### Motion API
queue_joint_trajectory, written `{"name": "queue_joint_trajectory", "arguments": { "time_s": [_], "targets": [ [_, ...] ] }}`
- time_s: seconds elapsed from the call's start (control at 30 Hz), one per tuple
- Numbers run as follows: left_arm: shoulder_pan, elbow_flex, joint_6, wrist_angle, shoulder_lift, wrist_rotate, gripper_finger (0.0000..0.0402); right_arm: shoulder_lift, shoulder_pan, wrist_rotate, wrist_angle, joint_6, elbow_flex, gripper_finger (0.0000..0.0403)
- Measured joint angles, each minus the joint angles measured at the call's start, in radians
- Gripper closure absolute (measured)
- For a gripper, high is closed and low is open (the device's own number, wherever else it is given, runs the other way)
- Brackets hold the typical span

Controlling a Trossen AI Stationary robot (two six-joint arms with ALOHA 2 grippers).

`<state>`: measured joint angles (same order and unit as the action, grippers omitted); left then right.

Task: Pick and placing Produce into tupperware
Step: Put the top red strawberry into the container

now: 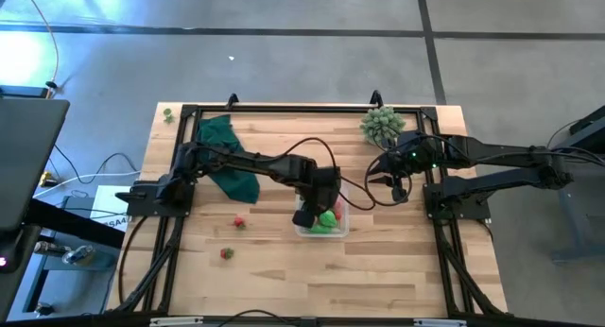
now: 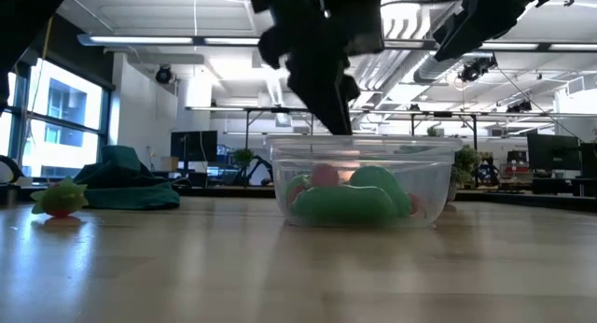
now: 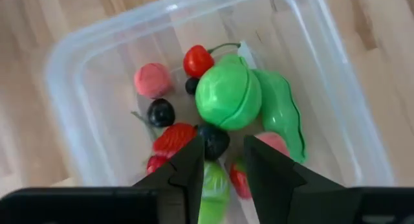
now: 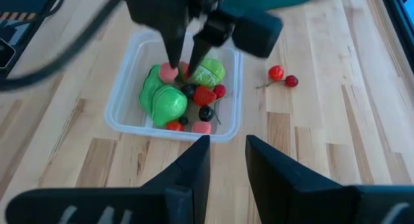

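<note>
Left gripper [image 1: 313,212]: I have it hanging over the tupperware's middle, fingers parted and empty; in its wrist view the two fingertips [image 3: 194,160] frame a dark berry [image 3: 213,141] lying among the contents.

Right gripper [image 1: 397,192]: I am holding it off to the right of the container, above bare wood, fingers apart and carrying nothing.

Tupperware [image 1: 340,228]: clear tub sitting at mid-table, just right of centre, upright on the boards.

Contents: a round bright green piece [image 3: 228,96] on top, with a long green pod [image 3: 281,117] against it; a pink berry [image 3: 152,79], a red cherry [image 3: 197,60], a second dark berry [image 3: 160,112] and a strawberry [image 3: 173,138] around them. From table height I see green and pink pressed against the see-through wall.

Loose produce: a red piece [image 1: 239,222] and another red-and-green piece [image 1: 226,254] lie on the table well left of the tub; a pair of cherries [image 4: 283,76] shows beside the tub in the right wrist view.

Elsewhere: dark green cloth [image 1: 227,157] bunched under the left arm; pale green spiky plant [image 1: 383,125] at the far right corner.
</note>
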<state>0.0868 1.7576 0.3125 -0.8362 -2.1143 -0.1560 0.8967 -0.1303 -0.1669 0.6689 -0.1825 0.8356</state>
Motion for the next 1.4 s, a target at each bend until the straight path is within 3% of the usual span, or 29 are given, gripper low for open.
{"name": "queue_joint_trajectory", "arguments": {
  "time_s": [0.37,0.7,0.9,1.23,1.4],
  "targets": [
    [0.000,0.220,-0.003,-0.349,0.011,0.033,0.0318,0.000,0.000,0.000,0.000,0.000,0.000,0.0313],
    [0.000,0.117,0.002,-0.393,0.171,0.105,0.0318,0.000,0.000,0.000,0.000,0.000,0.000,0.0313],
    [-0.002,-0.120,-0.024,-0.305,0.337,0.123,0.0318,0.000,0.000,0.000,0.000,0.000,0.000,0.0313],
    [-0.020,-0.786,-0.141,0.102,0.775,0.039,0.0318,0.000,0.000,0.000,0.000,0.000,0.000,0.0313],
    [-0.051,-0.989,-0.170,0.149,0.935,-0.007,0.0318,-0.001,0.000,0.000,0.000,0.000,0.000,0.0313]
  ]
}}
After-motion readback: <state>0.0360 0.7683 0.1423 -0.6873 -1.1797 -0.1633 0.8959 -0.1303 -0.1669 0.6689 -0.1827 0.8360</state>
